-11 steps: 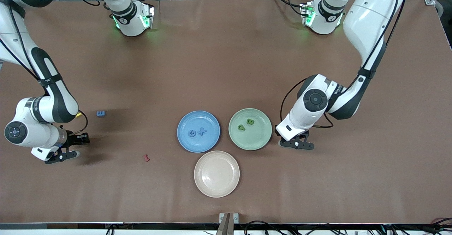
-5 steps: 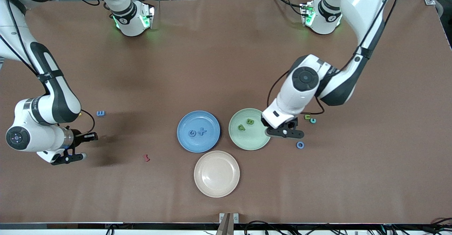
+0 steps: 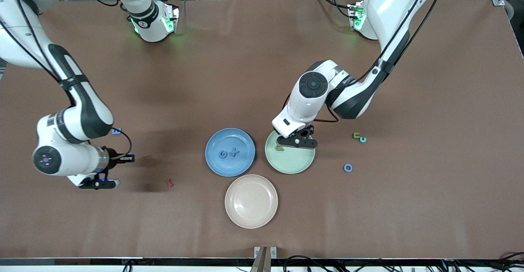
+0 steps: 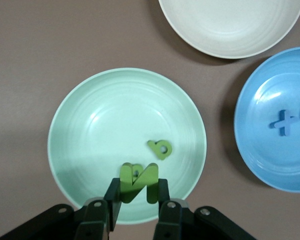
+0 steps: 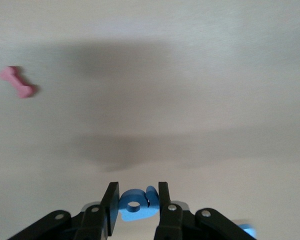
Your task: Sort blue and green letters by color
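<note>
A: Front view: where is the left hand (image 3: 297, 142) seen, set against a second ago?
B: It is now held over the green plate (image 3: 295, 163), whereas it was earlier low beside that plate, toward the left arm's end of the table. A green N (image 4: 138, 182) is gripped between its fingers, as shown in the left wrist view. A green letter (image 4: 160, 148) is seen lying in the plate.

A: And the right hand (image 3: 107, 170)?
B: It has been carried toward the plates and is closed on a blue letter (image 5: 137, 204). It is held over bare table near the red letter (image 3: 170, 183).

A: What else is noted?
B: A G (image 3: 222, 154) and an X (image 3: 233, 152) are left unmoved in the blue plate (image 3: 217, 166). A green U (image 3: 356, 135), a teal letter (image 3: 362, 140) and a blue O (image 3: 348, 167) are now uncovered.
</note>
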